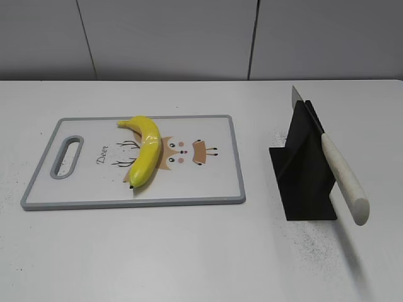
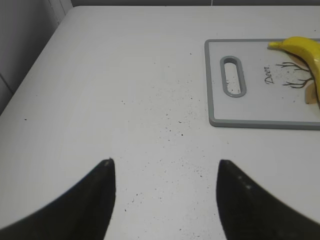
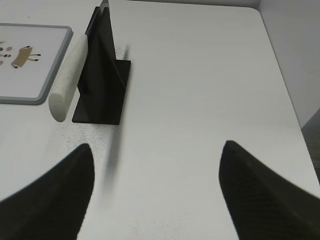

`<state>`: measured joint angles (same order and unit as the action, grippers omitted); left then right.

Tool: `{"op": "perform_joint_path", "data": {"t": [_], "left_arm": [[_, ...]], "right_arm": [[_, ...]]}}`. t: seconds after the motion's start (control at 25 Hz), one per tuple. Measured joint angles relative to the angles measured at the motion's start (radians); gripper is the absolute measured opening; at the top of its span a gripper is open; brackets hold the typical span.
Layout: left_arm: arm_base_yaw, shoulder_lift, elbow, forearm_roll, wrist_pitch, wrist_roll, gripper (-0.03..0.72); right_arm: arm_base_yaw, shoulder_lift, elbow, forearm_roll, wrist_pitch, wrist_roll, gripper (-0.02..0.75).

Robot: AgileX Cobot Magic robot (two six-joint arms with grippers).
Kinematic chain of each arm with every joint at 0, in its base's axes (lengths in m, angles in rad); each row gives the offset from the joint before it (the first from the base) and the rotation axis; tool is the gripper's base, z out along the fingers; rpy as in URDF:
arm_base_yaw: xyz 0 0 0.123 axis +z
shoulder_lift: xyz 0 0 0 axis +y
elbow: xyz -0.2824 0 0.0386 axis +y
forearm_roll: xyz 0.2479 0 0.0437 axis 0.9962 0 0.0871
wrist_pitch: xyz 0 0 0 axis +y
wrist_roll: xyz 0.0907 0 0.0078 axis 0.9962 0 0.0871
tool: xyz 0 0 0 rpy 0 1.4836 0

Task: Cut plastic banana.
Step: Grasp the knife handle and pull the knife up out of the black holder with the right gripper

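Observation:
The plastic banana is glossy yellow and lies on the white cutting board with a grey rim and a deer drawing. Part of it shows in the left wrist view. A knife with a cream handle rests slanted in a black stand; the handle and the stand show in the right wrist view. My left gripper is open and empty over bare table left of the board. My right gripper is open and empty, near the stand's right front. Neither gripper shows in the exterior view.
The cutting board has a handle slot at its left end. The white table carries dark specks. A grey panelled wall stands behind. The table's right edge shows in the right wrist view.

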<state>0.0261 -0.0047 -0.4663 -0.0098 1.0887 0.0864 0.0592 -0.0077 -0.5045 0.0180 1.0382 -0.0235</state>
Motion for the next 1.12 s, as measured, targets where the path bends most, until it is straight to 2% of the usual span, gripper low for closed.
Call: {"op": "perform_joint_path", "data": {"t": [1.12], "left_arm": [[0.000, 0.000, 0.000, 0.000, 0.000, 0.000, 0.580]], "right_arm": [[0.000, 0.000, 0.000, 0.000, 0.000, 0.000, 0.589]]}}
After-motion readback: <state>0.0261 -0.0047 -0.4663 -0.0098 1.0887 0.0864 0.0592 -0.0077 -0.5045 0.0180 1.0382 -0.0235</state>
